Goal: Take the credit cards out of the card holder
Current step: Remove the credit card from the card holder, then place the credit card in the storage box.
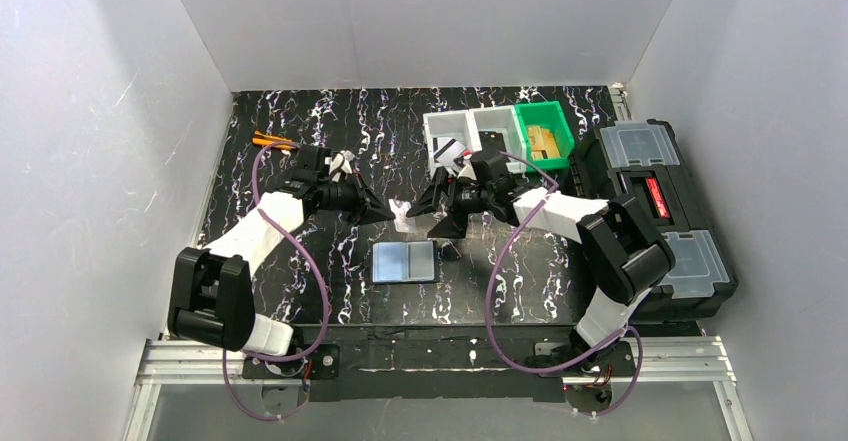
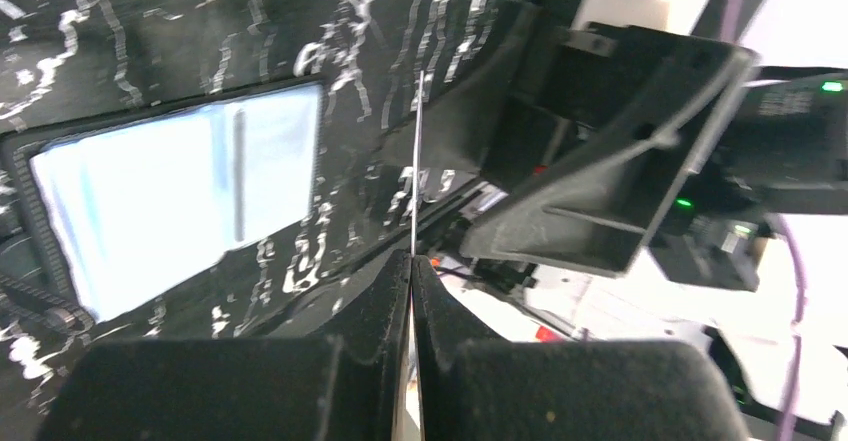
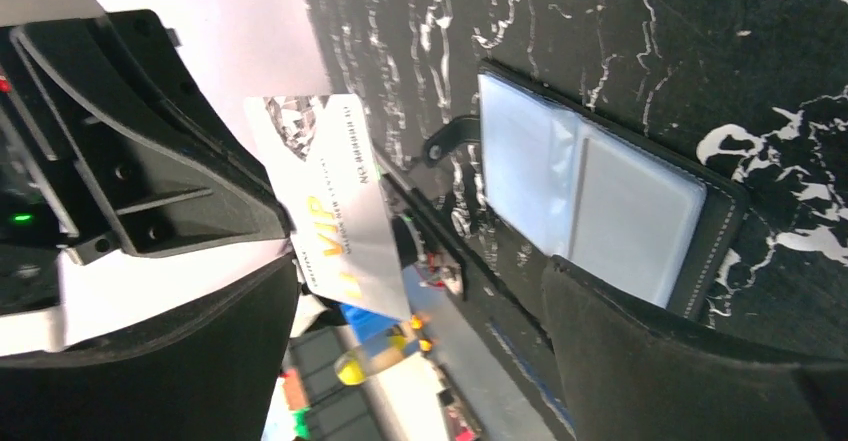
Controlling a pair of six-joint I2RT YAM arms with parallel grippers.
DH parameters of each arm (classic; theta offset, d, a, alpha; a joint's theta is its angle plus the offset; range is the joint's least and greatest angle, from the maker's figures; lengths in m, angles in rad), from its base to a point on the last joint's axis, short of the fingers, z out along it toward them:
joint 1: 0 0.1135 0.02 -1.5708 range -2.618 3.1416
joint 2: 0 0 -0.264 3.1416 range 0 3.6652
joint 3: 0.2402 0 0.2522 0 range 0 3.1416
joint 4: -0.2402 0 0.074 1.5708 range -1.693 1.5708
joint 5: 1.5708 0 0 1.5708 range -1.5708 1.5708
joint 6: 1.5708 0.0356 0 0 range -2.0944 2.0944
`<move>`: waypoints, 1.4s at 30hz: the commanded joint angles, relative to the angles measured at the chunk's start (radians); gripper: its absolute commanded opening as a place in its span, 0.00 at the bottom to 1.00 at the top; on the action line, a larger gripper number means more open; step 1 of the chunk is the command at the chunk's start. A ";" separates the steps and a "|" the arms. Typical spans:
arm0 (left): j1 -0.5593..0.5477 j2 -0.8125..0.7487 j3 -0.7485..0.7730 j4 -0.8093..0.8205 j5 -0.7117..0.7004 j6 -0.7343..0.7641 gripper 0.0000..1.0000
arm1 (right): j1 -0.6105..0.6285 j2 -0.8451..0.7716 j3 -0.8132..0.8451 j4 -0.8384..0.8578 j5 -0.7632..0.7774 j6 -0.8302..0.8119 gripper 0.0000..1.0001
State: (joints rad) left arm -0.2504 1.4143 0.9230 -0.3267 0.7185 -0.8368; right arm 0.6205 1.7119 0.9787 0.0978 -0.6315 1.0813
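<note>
- The left claw (image 2: 412,279), lowest in its own wrist view, was pressed together on a credit card (image 2: 417,161), seen edge-on and held clear of the counter (image 2: 120,21).
- The right claw (image 3: 420,271) stood spread wide, with the card near the finger at the left of its frame, not gripped.
- The card holder (image 1: 404,261) lay open and flat at the centre of the overhead view, below both claws.
- Judged step: one card was out, in mid-air. Next it probably needed setting down away from the holder, then a look for more.
</note>
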 commanded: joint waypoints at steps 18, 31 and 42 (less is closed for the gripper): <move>0.009 -0.033 -0.006 0.183 0.182 -0.118 0.08 | -0.037 -0.020 -0.050 0.450 -0.156 0.324 0.01; 0.010 -0.064 0.064 -0.062 0.059 0.061 0.98 | -0.053 -0.128 0.165 -0.224 0.101 -0.175 0.01; 0.007 -0.080 0.091 -0.137 0.051 0.147 0.98 | -0.171 0.108 0.560 -0.533 0.336 -0.419 0.01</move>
State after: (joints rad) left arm -0.2451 1.3834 0.9867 -0.4129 0.7635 -0.7368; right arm 0.4923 1.6855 1.3754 -0.2859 -0.3962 0.7959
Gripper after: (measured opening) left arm 0.981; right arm 0.029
